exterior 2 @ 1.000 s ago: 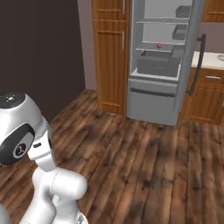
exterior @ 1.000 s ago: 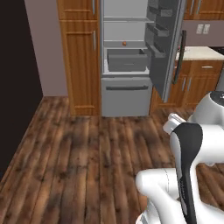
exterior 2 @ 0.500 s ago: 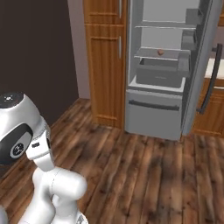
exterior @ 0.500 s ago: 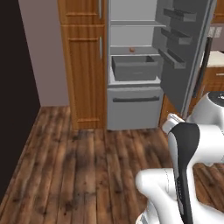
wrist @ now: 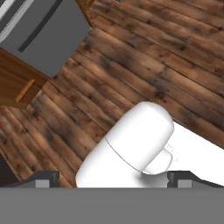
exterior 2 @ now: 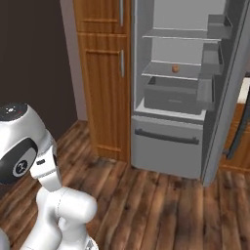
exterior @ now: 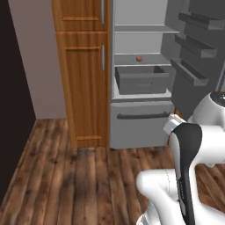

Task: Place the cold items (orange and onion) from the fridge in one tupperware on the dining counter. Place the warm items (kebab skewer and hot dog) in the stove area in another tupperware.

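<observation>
Since no brand, label or writing can be read anywhere, that part is nil. Vs the earlier pics the whole scene has shifted and grown: base cam has driven closer, so the fridge [exterior: 140, 88] now sits bigger, at approx 12–1 o'clock in left base view and 1 o'clock in right base view. Things themselves haven't moved rel. to each other.

Fridge door [exterior: 197, 57] is swung open at 2 o'clock in left base view, w/ door bins on its inner face. On a middle shelf sits one small round orange-brown item [exterior: 139, 58], also seen in right base view [exterior 2: 175, 69]; orange or onion, too small to tell which. Just below it a grey drawer [exterior: 141, 79] is pushed in, and under that the closed freezer drawer [exterior: 139, 123] w/ a dark handle bar. Wood cabinet [exterior: 83, 70] stands touching the fridge's side, at 11 o'clock. Wood plank floor [exterior: 66, 184] runs across the lower half.

Gripper [wrist: 113, 179]: in hand view its two dark finger tips [wrist: 43, 178] rise at approx 7 and 5 o'clock, well apart, so the claw is spread wide, released, holding nothing and touching nothing. Hand cam looks down at floor planks, w/ a grey fridge corner at 11 o'clock and a cabinet edge at 9 o'clock.
</observation>
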